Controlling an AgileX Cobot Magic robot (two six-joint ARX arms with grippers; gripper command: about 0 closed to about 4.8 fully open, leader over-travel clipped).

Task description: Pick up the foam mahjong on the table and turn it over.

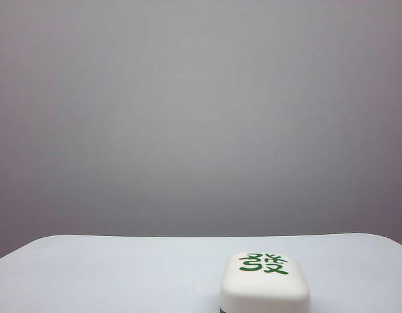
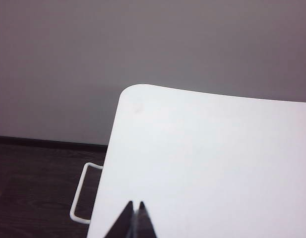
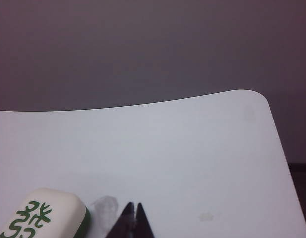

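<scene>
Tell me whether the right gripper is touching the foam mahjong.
Apart. The right wrist view shows bare table between the shut right gripper and the foam mahjong.

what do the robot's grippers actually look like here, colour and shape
Only the fingertips show. The left gripper in the left wrist view and the right gripper in the right wrist view look the same: two dark, near-black fingers that taper to sharp triangular points. No cables, markings or arm links are visible in any view, and the exterior view shows no arm at all.

Cream foam mahjong point(image 1: 265, 283) – green character, green underside – white table point(image 1: 109, 274).
</scene>
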